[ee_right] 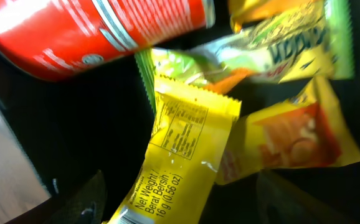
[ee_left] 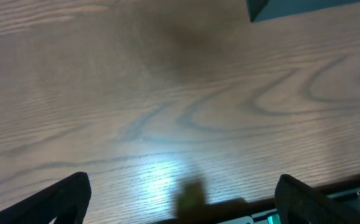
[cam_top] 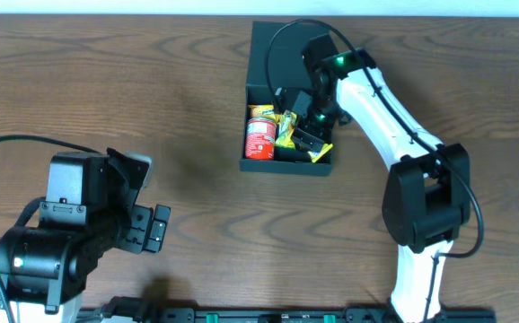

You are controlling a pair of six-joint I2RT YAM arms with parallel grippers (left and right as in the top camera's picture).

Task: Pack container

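Wooden table (cam_top: pixel 107 90) — right tool (cam_top: pixel 310 138) sits inside the container (cam_top: pixel 282 167), partly hiding packets (ee_right: pixel 181 144).

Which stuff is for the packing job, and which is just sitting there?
For the job: dark teal-green rectangular box; red cylindrical can; shiny yellow snack packets; right tool, open inside the box.
Just there: brown wooden table; left tool, open over bare wood.
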